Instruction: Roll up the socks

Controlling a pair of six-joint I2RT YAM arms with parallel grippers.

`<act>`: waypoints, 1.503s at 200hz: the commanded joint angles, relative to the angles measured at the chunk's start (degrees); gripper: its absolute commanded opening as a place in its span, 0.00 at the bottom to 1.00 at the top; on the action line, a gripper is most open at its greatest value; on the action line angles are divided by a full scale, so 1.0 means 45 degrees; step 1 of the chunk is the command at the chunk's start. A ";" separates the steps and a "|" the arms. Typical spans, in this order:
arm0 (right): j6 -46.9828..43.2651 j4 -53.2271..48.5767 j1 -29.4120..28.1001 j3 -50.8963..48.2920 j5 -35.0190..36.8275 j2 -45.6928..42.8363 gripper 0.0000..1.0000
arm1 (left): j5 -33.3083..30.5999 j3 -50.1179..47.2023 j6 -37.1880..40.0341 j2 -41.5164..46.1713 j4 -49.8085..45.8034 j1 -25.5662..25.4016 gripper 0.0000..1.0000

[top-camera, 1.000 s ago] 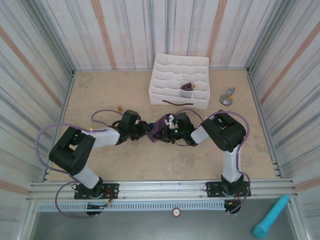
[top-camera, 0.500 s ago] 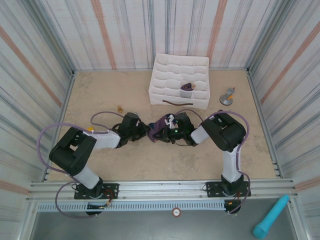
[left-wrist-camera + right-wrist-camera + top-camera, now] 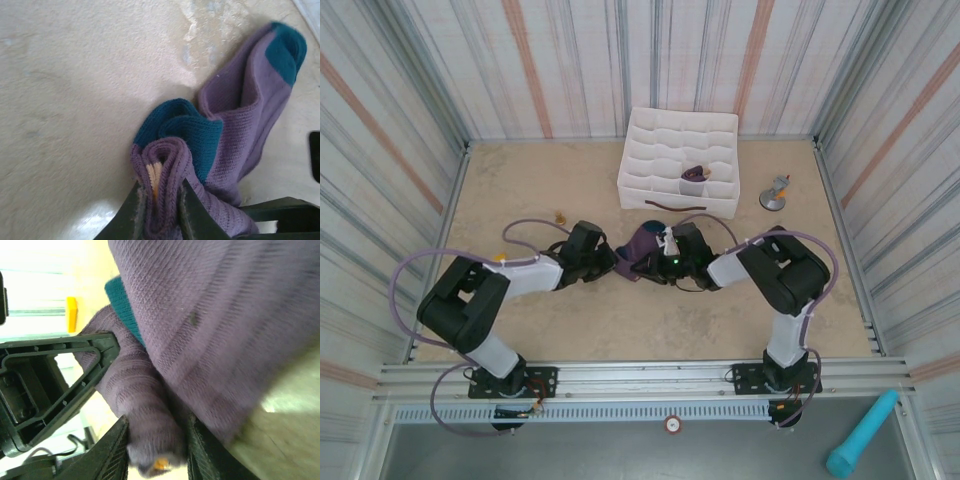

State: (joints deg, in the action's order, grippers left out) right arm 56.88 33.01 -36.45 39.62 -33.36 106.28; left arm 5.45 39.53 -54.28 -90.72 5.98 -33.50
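Left wrist view: the left claw [image 3: 160, 202] is clamped on the rolled end of 2 purple knit socks with teal toes [image 3: 240, 110], which lie at the middle of the beige worktop [image 3: 520, 190]. The right claw [image 3: 157, 440] straddles the same bundle; whether it is squeezing the socks cannot be told.

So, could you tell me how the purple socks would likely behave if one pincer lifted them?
Probably floppy: the socks lie folded and crumpled on the table. They are likely light and not slippery, since the thin knit bunches up in the left pincer. A loose roll may well unravel.
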 commanded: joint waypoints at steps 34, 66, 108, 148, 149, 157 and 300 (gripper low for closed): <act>-0.3569 -0.5387 -0.1360 0.0326 0.4274 -0.2563 0.42 | -0.1072 0.0452 0.0753 0.1166 -0.3932 0.0133 0.02; -0.5935 -0.6800 -0.3057 0.1074 0.6870 -0.3690 0.50 | -0.0761 0.0562 0.1006 0.1399 -0.4776 0.0139 0.02; -0.8980 -0.7627 -0.5717 0.1993 1.0693 -0.3793 0.64 | -0.0255 0.0601 0.1174 0.1450 -0.5137 0.0294 0.02; -1.1717 -0.6913 -0.7892 0.2504 1.3936 -0.2471 0.70 | 0.0516 0.0871 0.1476 0.1254 -0.5374 0.0627 0.01; -1.1798 -0.6900 -0.7943 0.2534 1.4005 -0.2410 0.70 | 0.0521 0.0878 0.1486 0.1254 -0.5383 0.0637 0.01; -1.2342 -0.6727 -0.8316 0.2692 1.4675 -0.1994 0.70 | 0.0591 0.0937 0.1533 0.1234 -0.5469 0.0662 0.01; -1.2891 -0.5363 -0.8914 0.3570 1.8002 0.1882 0.60 | 0.1204 0.0733 0.1749 0.1125 -0.5547 0.0903 0.01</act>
State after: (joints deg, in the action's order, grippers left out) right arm -4.71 11.03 -78.22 55.72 46.76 111.98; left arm 9.72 42.87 -47.77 -85.34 -16.51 -29.95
